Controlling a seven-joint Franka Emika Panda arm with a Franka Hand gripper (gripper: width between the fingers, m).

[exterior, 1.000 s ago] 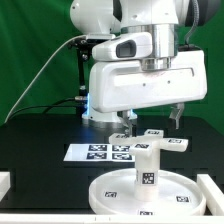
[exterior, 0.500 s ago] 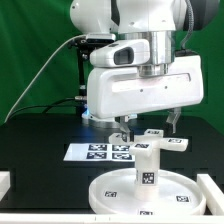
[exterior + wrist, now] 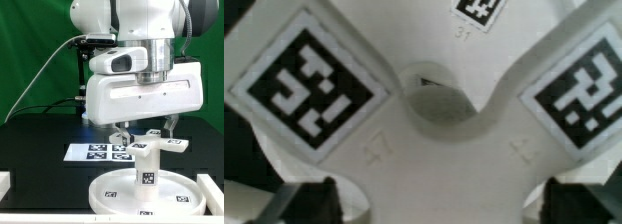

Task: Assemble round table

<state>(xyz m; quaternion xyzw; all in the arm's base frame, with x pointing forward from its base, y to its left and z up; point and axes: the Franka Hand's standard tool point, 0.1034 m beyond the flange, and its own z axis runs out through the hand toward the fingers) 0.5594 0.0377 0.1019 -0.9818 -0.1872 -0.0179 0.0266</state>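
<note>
The large round disc lies on the black table at the front. The thick leg stands upright in its middle. The cross-shaped foot piece sits on top of the leg. My gripper hangs just above the foot piece, its fingers spread to either side. In the wrist view the foot piece fills the picture, with a rounded notch between its tagged arms. The dark fingertips stand far apart at the edges. The gripper is open and holds nothing.
The marker board lies flat on the table behind the disc, at the exterior view's left. White blocks stand at the table's front corners, left and right. A green backdrop is behind the arm.
The hand has come down a little toward the foot piece. The disc and leg have not moved, but the foot piece has turned a little.
</note>
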